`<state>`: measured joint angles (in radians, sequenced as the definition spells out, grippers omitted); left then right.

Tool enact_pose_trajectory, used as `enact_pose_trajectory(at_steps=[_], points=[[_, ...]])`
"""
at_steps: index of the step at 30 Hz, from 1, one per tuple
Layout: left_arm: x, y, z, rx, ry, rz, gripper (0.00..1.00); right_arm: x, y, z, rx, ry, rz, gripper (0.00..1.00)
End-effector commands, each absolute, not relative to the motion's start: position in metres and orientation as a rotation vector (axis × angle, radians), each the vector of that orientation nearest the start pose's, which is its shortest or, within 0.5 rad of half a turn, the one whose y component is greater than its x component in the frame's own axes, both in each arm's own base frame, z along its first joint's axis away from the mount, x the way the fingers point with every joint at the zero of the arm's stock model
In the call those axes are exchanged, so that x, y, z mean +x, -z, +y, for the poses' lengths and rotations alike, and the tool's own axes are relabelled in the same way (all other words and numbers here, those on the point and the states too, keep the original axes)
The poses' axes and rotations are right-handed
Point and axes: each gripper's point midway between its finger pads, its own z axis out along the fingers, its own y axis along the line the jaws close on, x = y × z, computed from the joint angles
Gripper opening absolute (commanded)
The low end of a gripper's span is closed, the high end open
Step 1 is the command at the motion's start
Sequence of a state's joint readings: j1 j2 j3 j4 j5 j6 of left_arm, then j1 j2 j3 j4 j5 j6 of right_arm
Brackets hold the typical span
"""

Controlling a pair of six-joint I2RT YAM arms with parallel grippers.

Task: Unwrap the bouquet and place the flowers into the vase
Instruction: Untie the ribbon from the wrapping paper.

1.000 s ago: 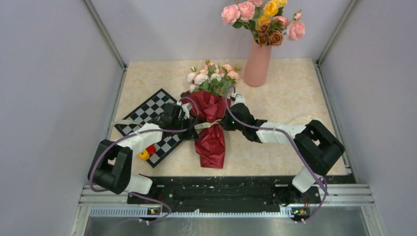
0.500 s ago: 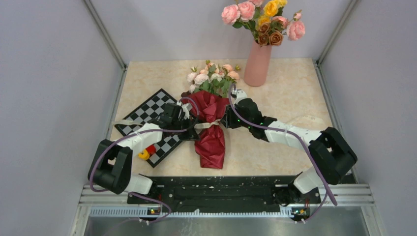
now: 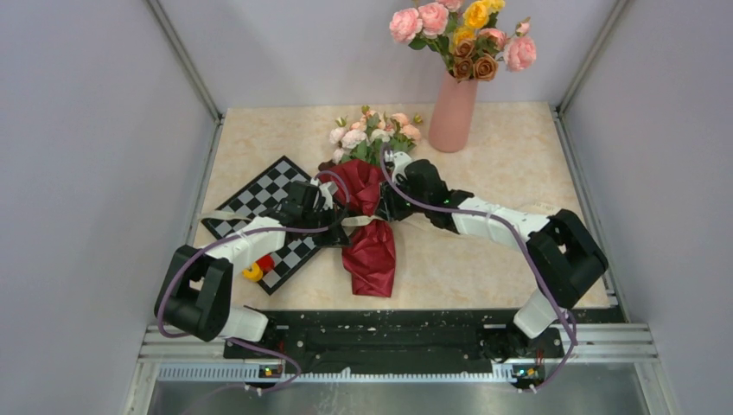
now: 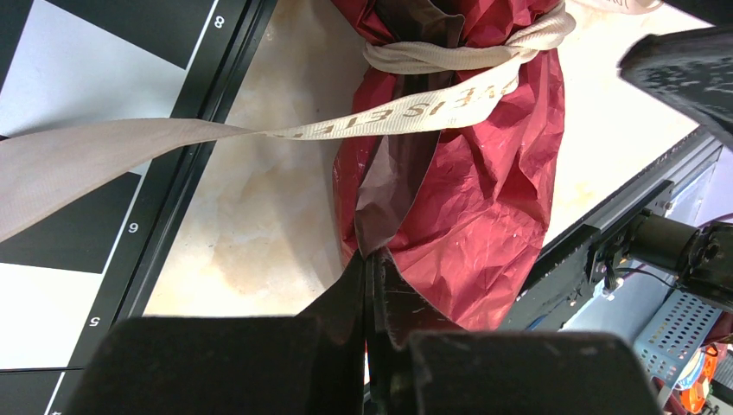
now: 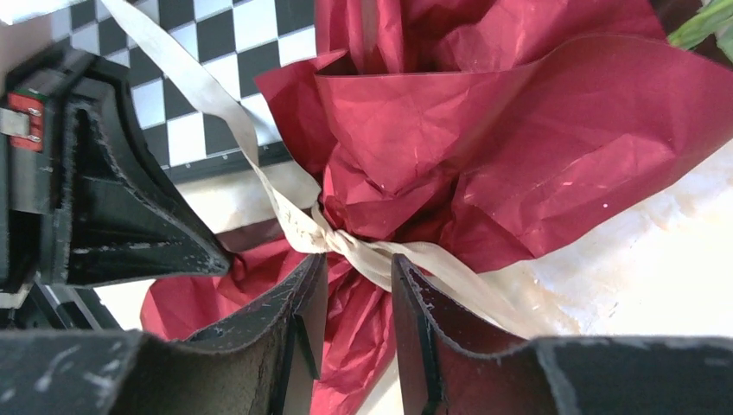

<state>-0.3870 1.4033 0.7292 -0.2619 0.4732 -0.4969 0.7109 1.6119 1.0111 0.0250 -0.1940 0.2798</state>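
- Left end effector: clenched. Its tips meet on a narrow fold of the dark red crinkled paper that wraps the bouquet of small pale pink, white and peach blooms. The grip appears to hold that fold only.
- Right end effector: released, jaws part-way apart and grasping nothing. The knot of the cream woven ribbon lies just ahead of its tips, and one ribbon tail runs across the gap between the fingers.
- Task item position: the bouquet lies flat on the beige marbled worktop between the two end effectors. The ribbon is tied and the paper is not yet opened. The flowers project beyond the right end effector, towards the tall salmon-pink vase, which stands well apart from both end effectors.
- Hazard, mixed grasp: closing the right end effector here may catch paper together with ribbon. The pull would then tear the wrap or drag the whole bouquet.
- Hazard, wrong strand: pulling a strand that does not free the knot may tighten it.
- Hazard, anchor loss: the left grip is on a thin fold, so a sideways pull may slip or rip it.
- Hazard, vase: larger pink, yellow and brown roses already fill its neck. Forced insertion may tip the slim body.
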Motion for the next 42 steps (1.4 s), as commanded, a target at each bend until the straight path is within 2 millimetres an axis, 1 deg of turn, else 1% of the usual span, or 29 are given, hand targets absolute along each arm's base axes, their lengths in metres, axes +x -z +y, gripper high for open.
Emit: enact_pose_trajectory(at_steps=[1,9,14,18,23,25,28,34,42], points=[[0.254,-0.076,-0.208,0.074,0.938,2.588,0.00,0.315,-0.126,0.342,-0.669,-0.795,2.141,0.35],[0.254,-0.076,-0.209,0.081,0.939,2.591,0.00,0.319,-0.116,0.349,-0.682,-0.809,2.144,0.36],[0.254,-0.075,-0.209,0.082,0.939,2.593,0.00,0.321,-0.116,0.353,-0.692,-0.812,2.139,0.36],[0.255,-0.075,-0.209,0.080,0.939,2.593,0.00,0.321,-0.114,0.353,-0.699,-0.808,2.142,0.31],[0.256,-0.074,-0.208,0.074,0.928,2.593,0.00,0.318,-0.113,0.350,-0.699,-0.808,2.146,0.10],[0.256,-0.074,-0.207,0.071,0.921,2.594,0.00,0.316,-0.113,0.348,-0.697,-0.806,2.145,0.05],[0.256,-0.073,-0.206,0.073,0.907,2.595,0.00,0.315,-0.113,0.345,-0.681,-0.800,2.144,0.03],[0.256,-0.072,-0.203,0.077,0.885,2.602,0.00,0.315,-0.121,0.338,-0.628,-0.792,2.131,0.00],[0.256,-0.072,-0.200,0.076,0.857,2.600,0.00,0.318,-0.125,0.320,-0.526,-0.776,2.132,0.00]])
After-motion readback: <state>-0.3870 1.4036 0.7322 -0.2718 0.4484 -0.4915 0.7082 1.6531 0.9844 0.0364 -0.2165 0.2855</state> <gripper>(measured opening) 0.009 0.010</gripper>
